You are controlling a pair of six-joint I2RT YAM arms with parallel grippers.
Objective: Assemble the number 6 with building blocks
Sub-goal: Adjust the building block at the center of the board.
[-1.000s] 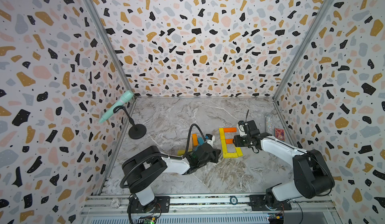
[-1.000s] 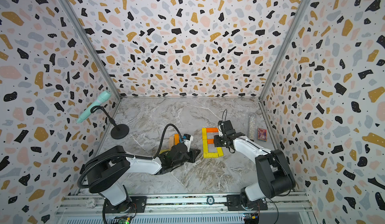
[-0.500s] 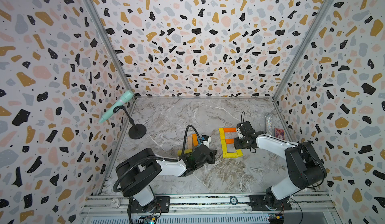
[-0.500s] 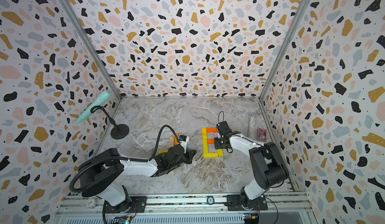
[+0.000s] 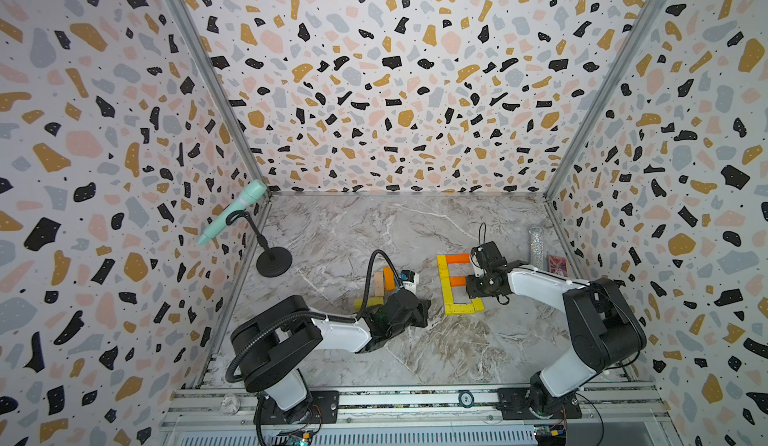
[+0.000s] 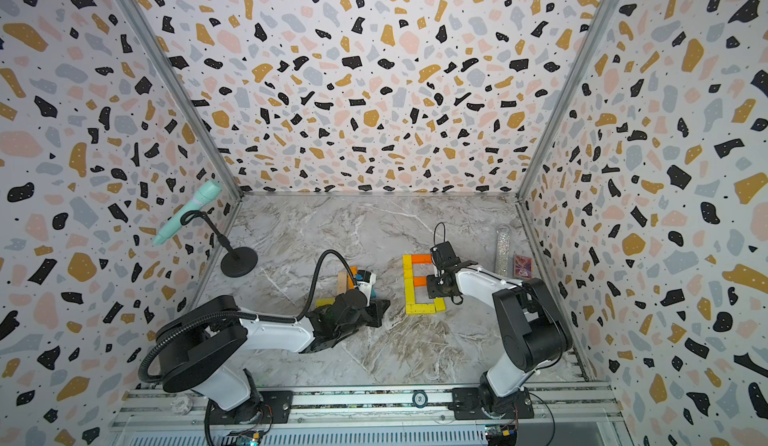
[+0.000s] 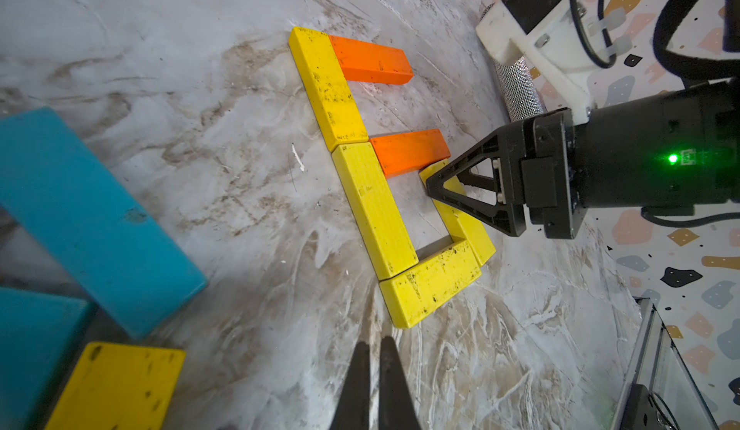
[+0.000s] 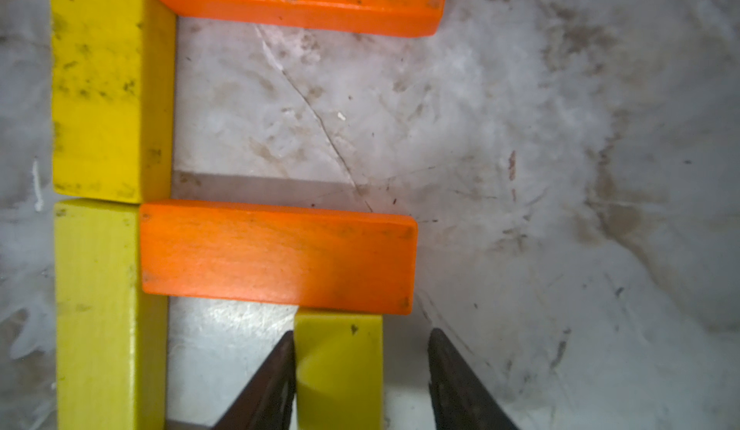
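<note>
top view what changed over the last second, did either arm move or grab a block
The right arm swung its elbow inward a little; the right gripper kept its fingers open astride the yellow side block of the number 6. The left gripper, shut and empty, drew back slightly from it. No block visibly moved; nothing was taken or released.

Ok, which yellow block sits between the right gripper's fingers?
The yellow block whose end meets the middle orange block's long side; the right gripper straddles it. The others lie outside.
</note>
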